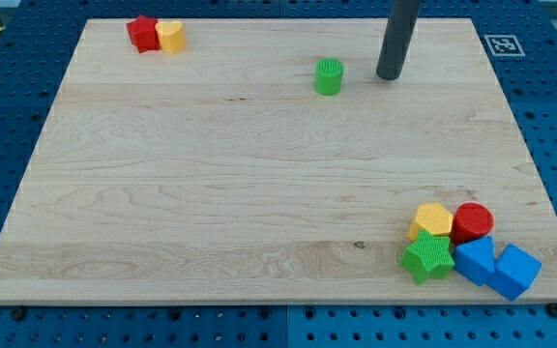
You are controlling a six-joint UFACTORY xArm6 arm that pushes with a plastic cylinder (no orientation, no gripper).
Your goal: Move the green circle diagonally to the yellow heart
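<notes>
Step in hand, by judgement: approach, push not begun. No gripper fitted, so nothing opens or closes; only the rod, ending in my tip [390, 76].

Nearest to my tip: green circle [329, 76], just to its left in the view, close but apart, a strip of bare board between.

Farther out, well to the left of my tip and slightly toward the view's top: yellow block [171, 37] touching a red star [143, 33] on its far side. Shape of this yellow block too small to confirm; taken as the yellow heart by judgement.

Farthest, well below my tip at the view's bottom right: cluster of a yellow block [432, 220], red cylinder [473, 221], green star [427, 257] and two blue blocks [475, 258] [515, 272], packed together.

Next move calls for: contact on the circle's right side, slightly from below, then a long push left and slightly upward, stopping at a corner of the yellow block rather than square beside it. Risk: off-centre contact rolling the circle aside.

Containers: none present; wooden board [259, 193] bears all blocks.
</notes>
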